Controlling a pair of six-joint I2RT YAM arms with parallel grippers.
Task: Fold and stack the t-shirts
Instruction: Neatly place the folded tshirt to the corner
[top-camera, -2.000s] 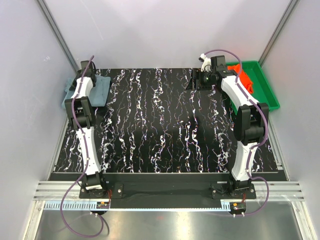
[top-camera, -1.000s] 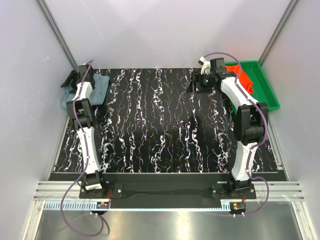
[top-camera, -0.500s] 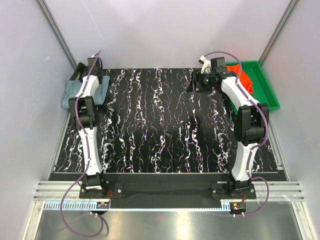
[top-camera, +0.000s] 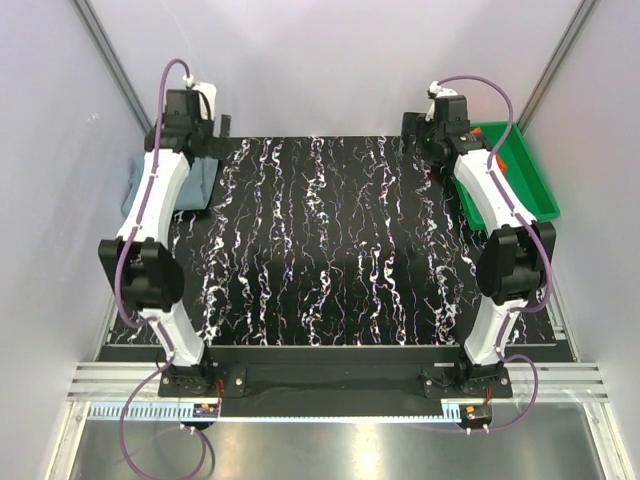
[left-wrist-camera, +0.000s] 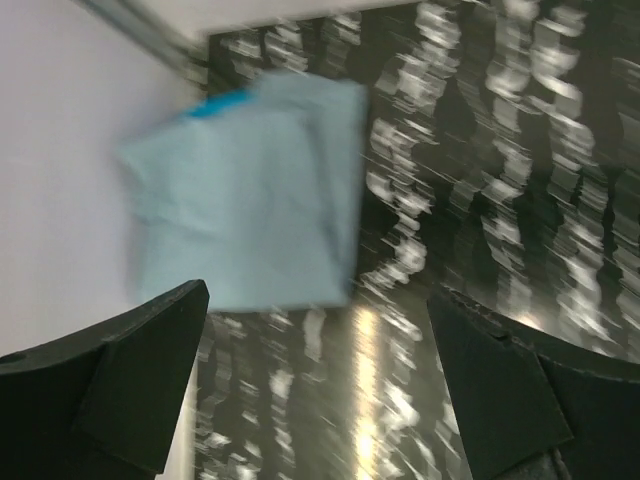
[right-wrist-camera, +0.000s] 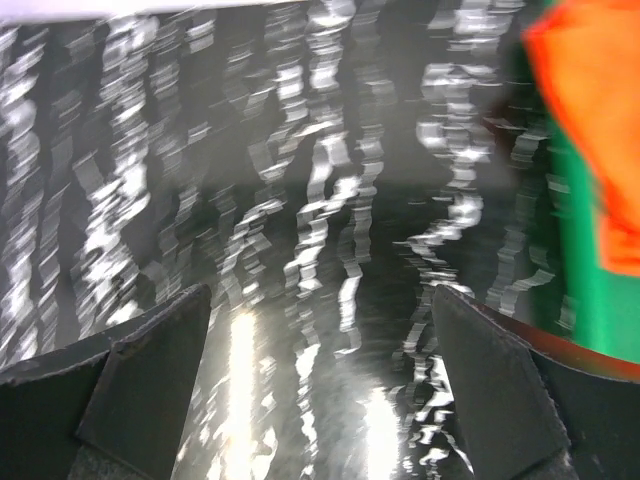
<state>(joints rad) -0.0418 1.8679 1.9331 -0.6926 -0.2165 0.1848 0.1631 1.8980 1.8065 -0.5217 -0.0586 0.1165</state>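
The folded grey-blue t-shirt (left-wrist-camera: 250, 190) lies at the ten o'clock corner of the table (top-camera: 320, 250), with a strip of the teal-blue t-shirt (left-wrist-camera: 218, 102) showing at its edge. The orange-red t-shirt (right-wrist-camera: 590, 120) sits in the green tray (top-camera: 530, 185) at two o'clock. The left gripper (left-wrist-camera: 320, 340) hangs near the grey-blue one and the right gripper (right-wrist-camera: 320, 340) beside the tray, both spread wide and holding nothing.

R hand (right-wrist-camera: 320, 297) spread, orange tee (right-wrist-camera: 597, 120), green tray (right-wrist-camera: 592, 312)

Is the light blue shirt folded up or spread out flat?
Folded. The grey-blue shirt is a compact, neat block with a doubled edge and no sleeves sticking out.
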